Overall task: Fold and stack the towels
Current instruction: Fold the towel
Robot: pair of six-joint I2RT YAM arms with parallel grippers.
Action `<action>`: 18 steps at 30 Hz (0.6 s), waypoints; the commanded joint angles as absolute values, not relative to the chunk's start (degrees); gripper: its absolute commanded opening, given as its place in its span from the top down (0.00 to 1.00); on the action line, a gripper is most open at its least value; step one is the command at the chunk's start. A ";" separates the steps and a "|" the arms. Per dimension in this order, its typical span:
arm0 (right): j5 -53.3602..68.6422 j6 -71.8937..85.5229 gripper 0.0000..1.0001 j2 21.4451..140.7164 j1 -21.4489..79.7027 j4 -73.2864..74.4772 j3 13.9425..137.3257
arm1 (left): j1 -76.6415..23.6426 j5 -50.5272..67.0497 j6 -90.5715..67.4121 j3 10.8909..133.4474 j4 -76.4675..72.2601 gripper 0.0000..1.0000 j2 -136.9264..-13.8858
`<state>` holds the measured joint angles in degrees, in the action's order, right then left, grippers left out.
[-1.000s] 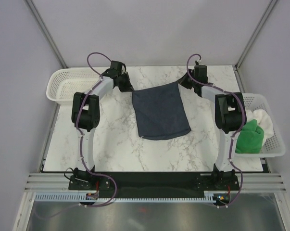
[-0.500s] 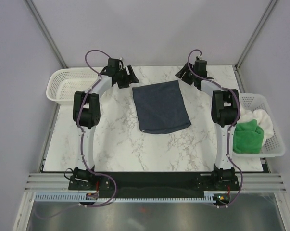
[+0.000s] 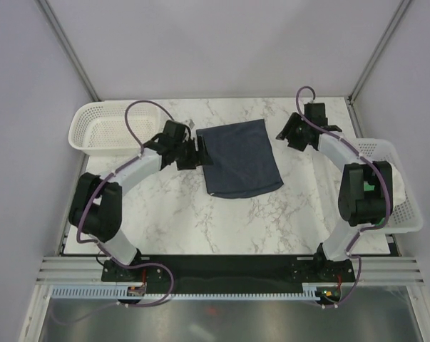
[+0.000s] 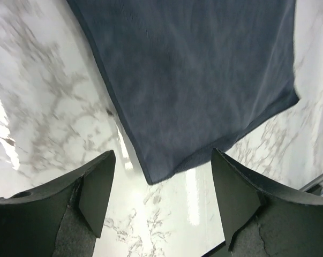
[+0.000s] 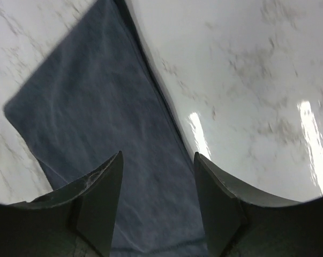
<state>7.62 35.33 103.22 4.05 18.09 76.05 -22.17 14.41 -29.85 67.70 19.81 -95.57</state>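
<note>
The dark navy towel [image 3: 239, 160] lies flat on the marble table, folded over, with its rounded fold toward the arms. My left gripper [image 3: 197, 152] is at the towel's left edge, open and empty. In the left wrist view a towel [image 4: 193, 80] corner sits just ahead of the open left gripper [image 4: 164, 198]. My right gripper [image 3: 286, 132] hovers by the far right corner, open. In the right wrist view the right gripper [image 5: 157, 198] hangs over the towel [image 5: 97, 134] edge, gripping nothing. A sliver of the green towel [image 3: 369, 187] shows behind the right arm. The white towel is partly hidden.
An empty white mesh basket [image 3: 104, 125] stands at the table's far left. Another white mesh basket [image 3: 403, 203] sits at the right edge, mostly behind the right arm's elbow. Bare marble [image 3: 200, 221] lies in front of the navy towel.
Both grippers let go of the navy towel's far corners and it dropped flat. The left gripper moved nearer along the towel's left edge. The right gripper drew off to the right.
</note>
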 commanded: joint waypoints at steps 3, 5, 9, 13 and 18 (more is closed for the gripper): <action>6.24 36.39 0.38 95.55 5.01 20.49 60.95 | -26.89 13.54 -35.85 55.21 11.00 0.21 -91.32; 7.11 36.47 0.38 93.35 5.19 17.86 55.93 | -28.73 13.36 -35.86 51.87 6.08 0.21 -91.14; 10.98 37.96 0.38 89.92 5.36 11.88 49.41 | -30.93 12.13 -34.89 48.43 1.50 0.21 -91.93; 10.46 38.58 0.38 86.14 5.63 8.97 46.06 | -31.82 11.95 -37.08 43.70 -5.43 0.20 -92.90; 10.11 37.62 0.38 85.69 5.62 8.70 45.61 | -33.13 17.39 -39.55 42.89 -14.05 0.22 -95.80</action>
<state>9.82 37.63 86.83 5.41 11.92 45.82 -32.01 14.52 -36.36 43.68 -5.76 -93.80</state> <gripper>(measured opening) 0.621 0.786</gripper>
